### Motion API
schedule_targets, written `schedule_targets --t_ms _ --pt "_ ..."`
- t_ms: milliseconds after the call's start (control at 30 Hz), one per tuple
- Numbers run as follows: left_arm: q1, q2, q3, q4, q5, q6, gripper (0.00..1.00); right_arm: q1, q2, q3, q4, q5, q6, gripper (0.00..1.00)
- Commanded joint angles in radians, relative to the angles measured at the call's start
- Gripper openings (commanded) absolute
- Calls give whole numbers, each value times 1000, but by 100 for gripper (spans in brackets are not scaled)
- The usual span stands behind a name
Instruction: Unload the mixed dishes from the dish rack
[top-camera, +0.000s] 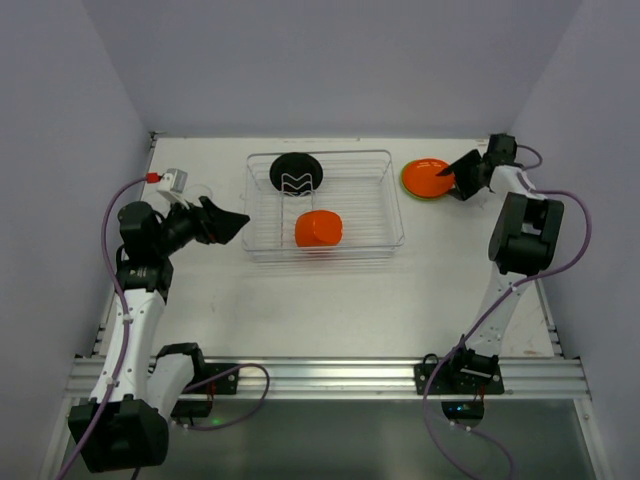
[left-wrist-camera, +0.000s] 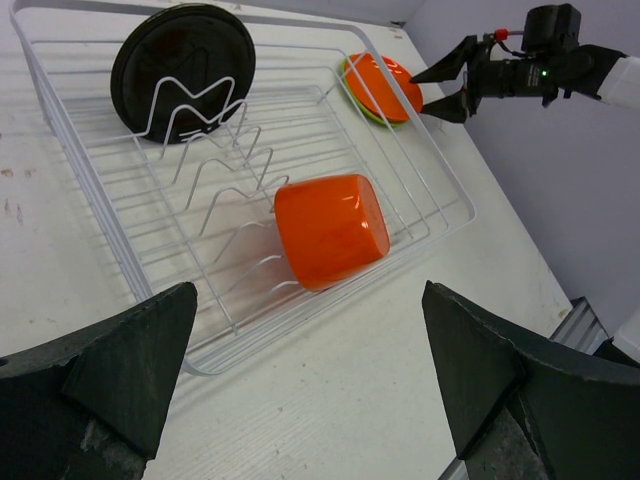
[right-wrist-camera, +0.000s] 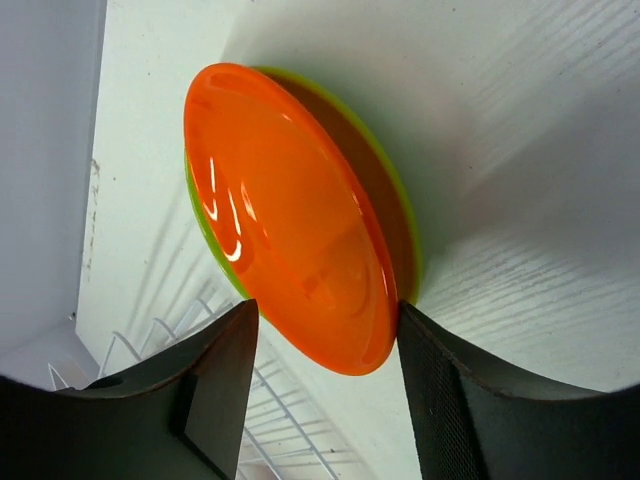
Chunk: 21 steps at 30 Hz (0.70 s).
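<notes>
A: Orange cup lies on its side in the dish rack, black plate upright in the slots. Handling?
B: Probably light, stiff, slick plastic. Pinch the cup's rim. Left fingers wide, empty.
A: Right fingers?
B: Parted astride the orange plate, stacked on the lime green plate on the counter. Contact unclear, green mostly covered, can't make out glasses.

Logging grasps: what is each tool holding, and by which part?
Left tool: nothing, jaws wide open. Right tool straddles the orange plate at its rim, on the green plate; a grip cannot be told.
</notes>
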Motion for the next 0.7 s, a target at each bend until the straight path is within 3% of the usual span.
schedule_targets --t_ms 0,267,667 --pt "7 -15 -11 42 22 -18 100 16 -32 58 -66 20 -31 60" --pt "8 -12 -11 42 24 -19 100 22 7 174 -236 28 -78 70" --pt "10 -10 -13 42 28 -21 100 22 -68 29 -207 -78 -138 72"
